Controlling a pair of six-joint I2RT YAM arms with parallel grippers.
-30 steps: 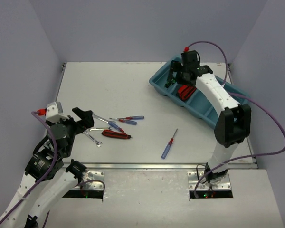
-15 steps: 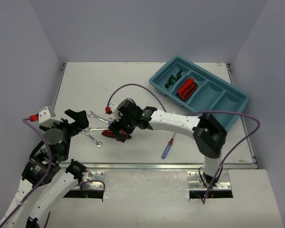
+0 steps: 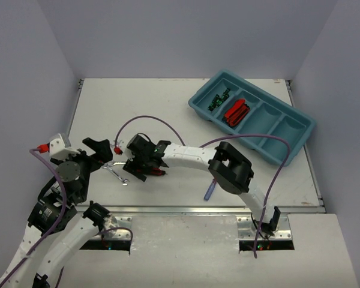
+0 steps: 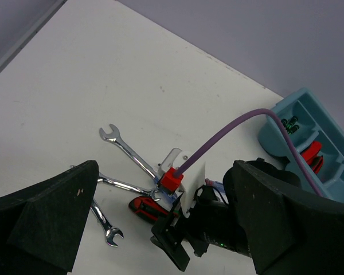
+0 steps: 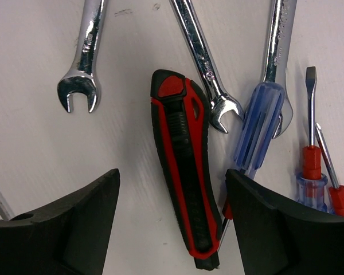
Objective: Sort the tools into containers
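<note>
On the table lies a red-and-black utility knife [image 5: 183, 172], lengthwise between the fingers of my right gripper [image 5: 172, 229]. That gripper is open, and a gap shows on each side of the knife. Around the knife lie silver wrenches [image 5: 83, 57] and blue-and-red screwdrivers [image 5: 258, 132]. In the top view the right gripper [image 3: 141, 162] covers most of this pile. My left gripper [image 3: 105, 151] hangs open just left of it, holding nothing. The teal tray [image 3: 288, 129] sits at the far right, with green-black screwdrivers [image 3: 218, 99] in one compartment and red knives [image 3: 236, 112] in the one beside it.
One blue-and-red screwdriver [image 3: 209, 191] lies alone near the front edge, partly under the right arm's elbow. The right arm and its purple cable [image 3: 144, 120] stretch across the middle of the table. A wrench [image 4: 126, 149] lies between the two grippers.
The right arm swung from the tray across to the tool pile and came down over the knife, its jaws narrowing. The left gripper stayed open and shifted slightly.
</note>
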